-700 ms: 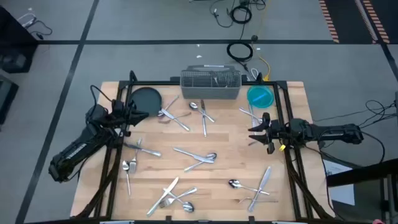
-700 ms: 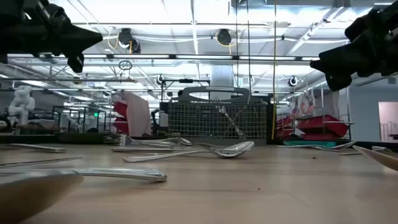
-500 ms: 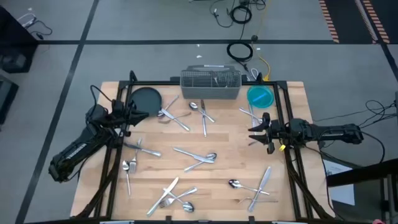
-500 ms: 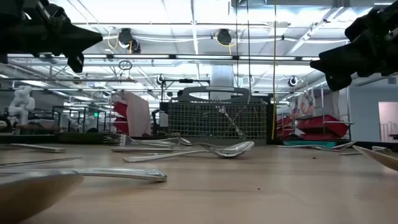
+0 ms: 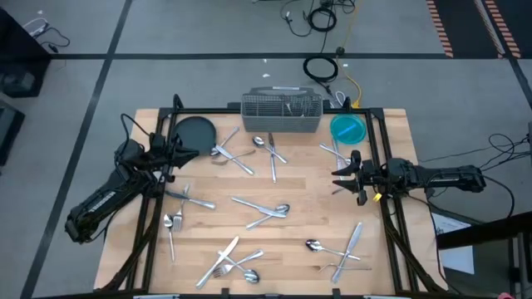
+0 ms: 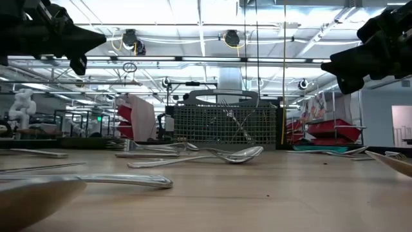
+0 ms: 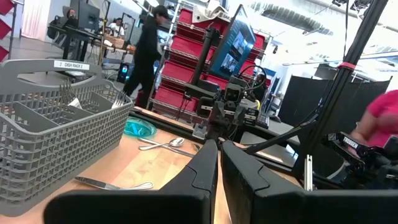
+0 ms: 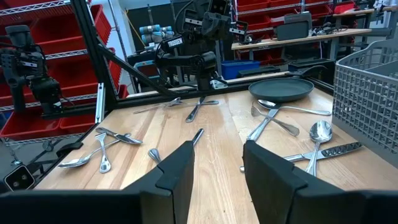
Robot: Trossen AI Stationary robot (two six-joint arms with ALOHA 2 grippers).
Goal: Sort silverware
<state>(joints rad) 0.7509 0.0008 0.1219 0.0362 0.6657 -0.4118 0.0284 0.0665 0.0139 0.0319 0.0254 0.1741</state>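
Light wood plank desk [image 5: 299, 224] inside a black frame, grey floor with cables around it. Behind it I see a workshop: red bin shelves, monitors, ceiling lights, people standing in the left wrist view.

Silverware [image 5: 264, 207] lies scattered flat over the desk, long axes every which way. The middle pair crosses roughly left to right; one piece below the caddy runs front to back; a knife [image 5: 353, 239] front right lies on a diagonal. All of it sits lower than both sets of jaws, spread between them.

Grey mesh caddy [image 5: 281, 114] at the back edge holds a few upright pieces. Dark plate [image 5: 194, 131] is just beyond the left gripper [image 5: 196, 152], teal bowl [image 5: 347, 129] beyond the right gripper [image 5: 339, 179].

Left jaws together, holding nothing, hovering at the left edge. Right jaws apart, nothing between them, hovering at the right edge. The two point at each other.
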